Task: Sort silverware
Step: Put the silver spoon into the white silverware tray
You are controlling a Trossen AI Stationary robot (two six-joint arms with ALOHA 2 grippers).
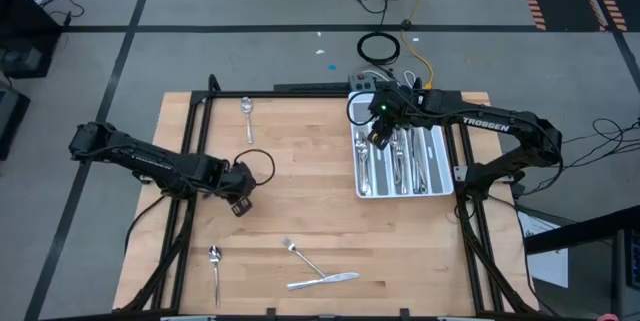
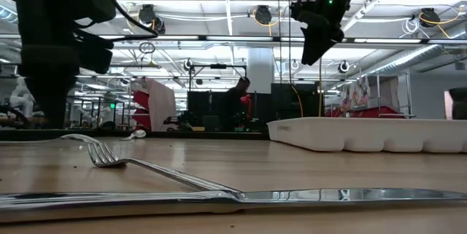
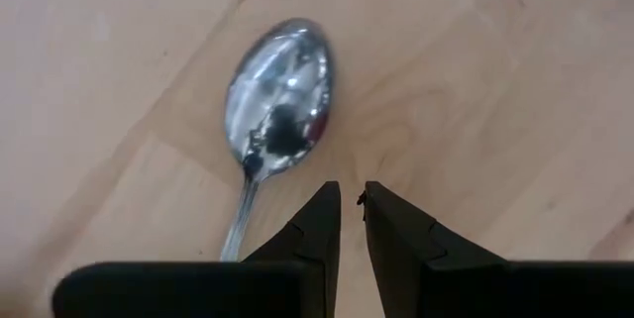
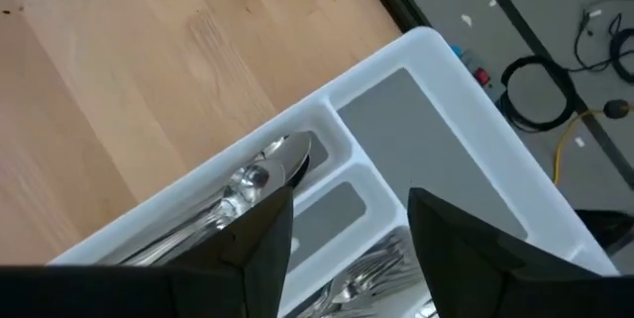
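Observation:
A shiny spoon (image 3: 280, 95) lies on the wooden table under my left gripper (image 3: 352, 204), which points down near the table's left side (image 1: 240, 204). Its fingers stand a narrow gap apart with only wood between them, and the spoon's handle (image 3: 241, 221) runs beside one finger. My right gripper (image 4: 347, 229) hangs open above the far left corner of the white tray (image 1: 362, 187), holding nothing. Several pieces of silverware (image 1: 400, 161) lie in the tray's compartments. A spoon (image 1: 247, 111), another spoon (image 1: 214, 261), a fork (image 1: 300, 256) and a knife (image 1: 325, 281) lie loose on the table.
The tray (image 2: 365, 135) stands at the table's far right. The fork (image 2: 146, 165) and the knife (image 2: 292, 195) lie near the front edge. Black frame rails (image 1: 190, 161) run along the table's sides. Bare wood (image 1: 300, 171) lies between the two arms.

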